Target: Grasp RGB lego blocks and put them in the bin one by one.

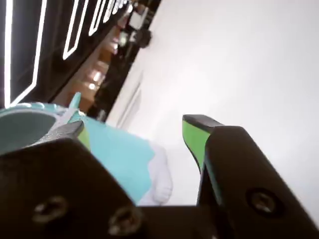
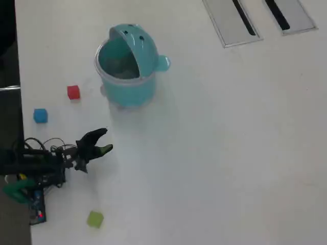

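In the overhead view a plain white bench (image 2: 230, 153) fills nearly the whole picture, with a dark strip of floor along its left edge and two grey slotted panels (image 2: 258, 19) set into its top right corner, far from the hand. At the left edge, behind the hand, the arm's base sits among black cables (image 2: 36, 145) and a small circuit board (image 2: 37, 206). The wrist view looks past the hand into a dim room with bright outlined light strips on a black ceiling.

The blue cube (image 2: 40, 116) lies up and to the left of the hand, the red cube (image 2: 73, 92) a little farther up, both well apart from it. The hand (image 2: 103, 141) stands empty, its two black jaws with green pads half open, and points up and right. The yellow-green cube (image 2: 95, 219) lies below the hand, well apart. The bin (image 2: 127, 87), a round teal bucket with a domed hood bearing small dark dots and a knob on its right side, stands upright above and slightly right of the hand, near it but not touching; no cube shows inside. In the wrist view the bin (image 1: 117, 152) shows just beside the left jaw
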Available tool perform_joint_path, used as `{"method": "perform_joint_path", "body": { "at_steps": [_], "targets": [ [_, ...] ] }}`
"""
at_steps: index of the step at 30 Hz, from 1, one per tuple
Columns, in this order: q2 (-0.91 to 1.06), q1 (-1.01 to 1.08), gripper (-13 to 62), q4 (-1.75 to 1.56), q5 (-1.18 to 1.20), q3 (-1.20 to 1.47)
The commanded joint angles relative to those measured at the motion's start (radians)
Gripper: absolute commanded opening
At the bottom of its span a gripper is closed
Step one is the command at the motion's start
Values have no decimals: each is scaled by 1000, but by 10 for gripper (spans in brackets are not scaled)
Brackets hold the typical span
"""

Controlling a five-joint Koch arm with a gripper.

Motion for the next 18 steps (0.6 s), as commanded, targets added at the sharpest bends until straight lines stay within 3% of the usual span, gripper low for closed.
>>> {"method": "perform_joint_path", "body": {
  "at_steps": [1,18],
  "targets": [
    [66,-25,328,-209,-94,0],
    [67,-230,321,-235,-448,-311]
  ]
}}
